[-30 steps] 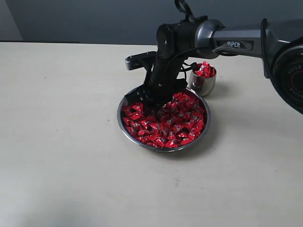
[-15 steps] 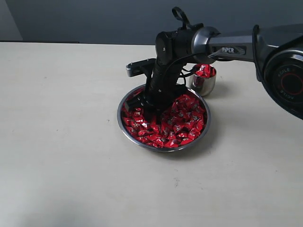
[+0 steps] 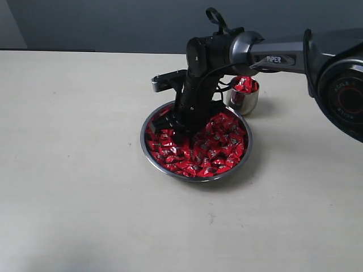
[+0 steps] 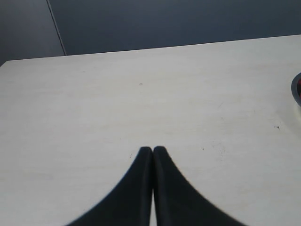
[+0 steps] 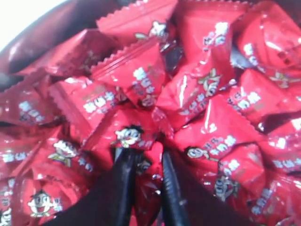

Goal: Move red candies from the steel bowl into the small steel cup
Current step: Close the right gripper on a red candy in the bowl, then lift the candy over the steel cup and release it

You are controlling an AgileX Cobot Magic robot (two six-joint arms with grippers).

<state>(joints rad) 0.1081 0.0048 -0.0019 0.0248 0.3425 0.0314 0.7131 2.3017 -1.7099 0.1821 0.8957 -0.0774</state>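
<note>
Left end effector (image 4: 153, 151) shows only in its own wrist view: its two dark fingers are pressed together at the tips, nothing between them, over bare pale bench (image 4: 141, 80).

In the exterior view the left part of the bench (image 3: 74, 170) carries nothing. Near the middle sits the bowl (image 3: 143, 144), heaped almost to the rim with candies (image 3: 210, 150) in crinkled red wrappers. The right arm (image 3: 283, 54) reaches in from the right edge and bends down into the bowl's left half, so that the right end effector (image 3: 174, 131) is buried tip-first among the candies there.

Its wrist view shows the grip up close. The right end effector (image 5: 146, 160) has its fingers (image 5: 123, 174) drawn near each other, and a red wrapper fills the narrow gap between them, so it is pinching one of the candies in the pile. More candies (image 5: 141, 80) crowd all around the tips.

Just beyond the bowl's far right rim stands the cup (image 3: 245, 102), upright, close to the bowl, with a few candies poking above its mouth.
</note>
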